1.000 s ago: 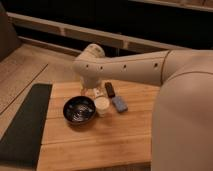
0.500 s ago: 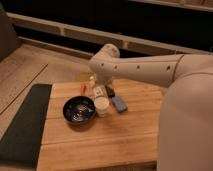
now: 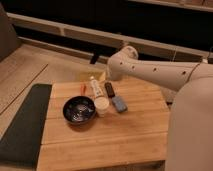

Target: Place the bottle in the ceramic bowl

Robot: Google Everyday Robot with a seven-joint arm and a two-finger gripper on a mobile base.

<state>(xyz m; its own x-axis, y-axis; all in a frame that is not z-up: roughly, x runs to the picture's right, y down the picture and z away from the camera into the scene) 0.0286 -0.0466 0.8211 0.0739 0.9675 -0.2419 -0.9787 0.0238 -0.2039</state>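
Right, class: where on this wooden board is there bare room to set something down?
Free: the near half of the board, in front of the bowl and cup; also the right side past the blue block. Crowded: the far middle, where bottle, cup and block cluster. The gripper hangs over the board's far part, right of the bottle.

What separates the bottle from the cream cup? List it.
The bottle is slim and longer; the cream cup is short and wide. The cup sits beside the ceramic bowl; the bottle sits farther back. Both are pale. The gripper is above the far part of the board.
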